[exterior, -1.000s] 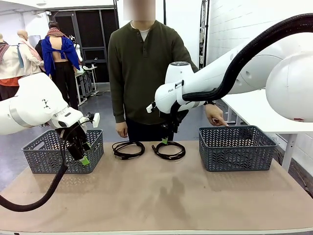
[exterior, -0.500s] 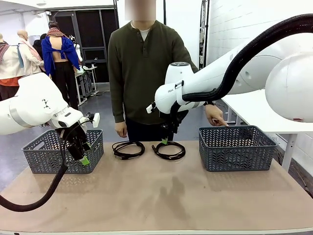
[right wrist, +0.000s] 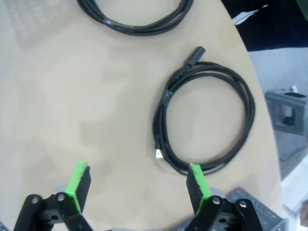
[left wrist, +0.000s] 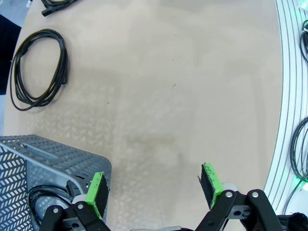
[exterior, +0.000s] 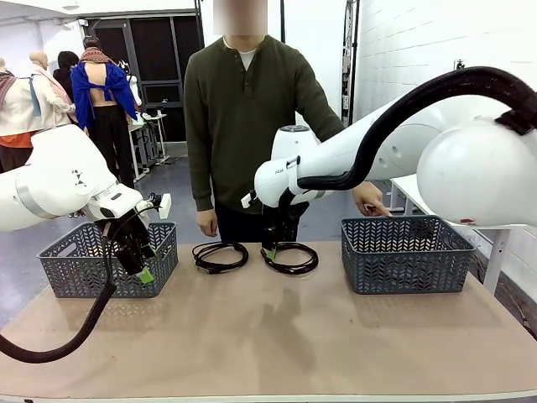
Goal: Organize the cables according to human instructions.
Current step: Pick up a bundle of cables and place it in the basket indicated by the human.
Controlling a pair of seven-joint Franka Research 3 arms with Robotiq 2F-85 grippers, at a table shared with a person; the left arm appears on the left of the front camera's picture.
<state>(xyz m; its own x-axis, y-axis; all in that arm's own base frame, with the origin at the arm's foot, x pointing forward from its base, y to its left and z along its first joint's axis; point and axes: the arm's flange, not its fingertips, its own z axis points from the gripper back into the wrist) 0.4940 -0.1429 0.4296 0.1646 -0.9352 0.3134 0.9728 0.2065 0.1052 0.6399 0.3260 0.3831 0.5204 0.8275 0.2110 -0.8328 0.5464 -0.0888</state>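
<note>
The right tool (exterior: 270, 251) is open wide and holds nothing, and it hangs just over a coiled cable (exterior: 295, 270) near the far edge of the bench (exterior: 268, 344); the left tool (exterior: 144, 273) is open and empty too, by the basket (exterior: 80, 270) at the bench's left edge. A second cable (exterior: 220, 269) lies beside the first. I think a cable is light and floppy, so pinch across all its loops together, or the coil may fall loose.

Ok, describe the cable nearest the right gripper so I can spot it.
Between the left basket and the right basket, at the table's far edge, lie two black coils. It is the right coil, not the left coil: the one just below the open right gripper.
</note>
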